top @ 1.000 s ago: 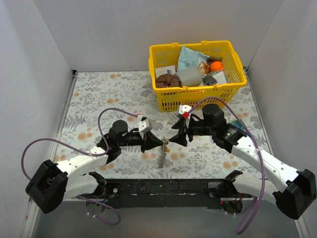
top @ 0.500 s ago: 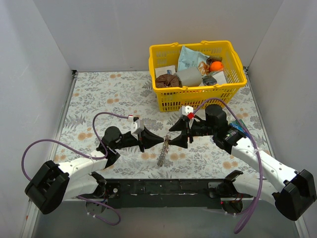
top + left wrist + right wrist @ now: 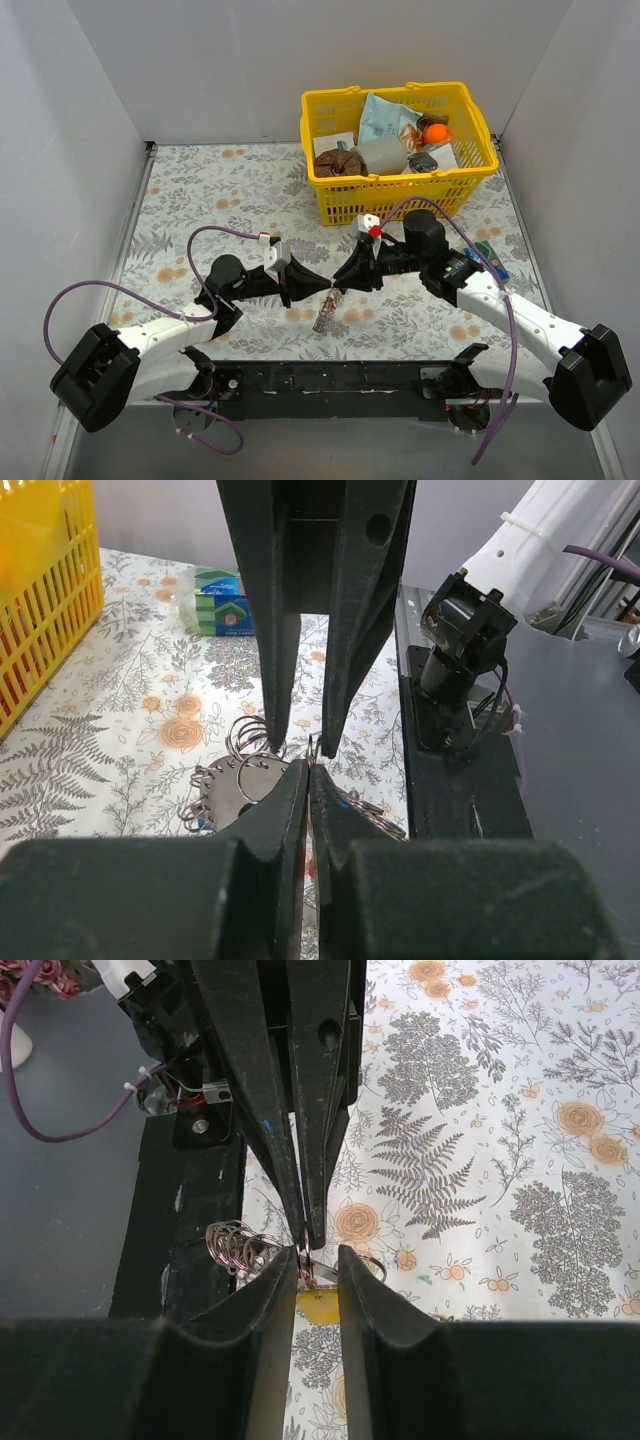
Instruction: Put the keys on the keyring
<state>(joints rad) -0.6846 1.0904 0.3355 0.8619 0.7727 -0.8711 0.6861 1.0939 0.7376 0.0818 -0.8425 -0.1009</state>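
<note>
The keys [image 3: 324, 316] hang as a small bunch between the two arms, just above the floral table. My left gripper [image 3: 324, 286] is shut, pinching a thin wire keyring [image 3: 313, 748] at the top of the bunch. Beneath it hang a grey metal plate [image 3: 225, 798] with holes and coils of small rings [image 3: 232, 1245]. My right gripper [image 3: 317, 1258] faces the left gripper [image 3: 305, 1236] tip to tip, jaws a narrow gap apart around the ring. A yellow key head [image 3: 320, 1306] shows through that gap. In the left wrist view the right gripper [image 3: 300, 748] comes down from above.
A yellow basket [image 3: 390, 186] full of odd items stands at the back right. A green box [image 3: 490, 256] lies beside the right arm. The black base rail [image 3: 180, 1220] runs along the near table edge, just below the bunch.
My right gripper has moved left and down onto the top of the bunch, and its jaws have narrowed. The left gripper stayed shut; the bunch now hangs slightly higher and tilted.
</note>
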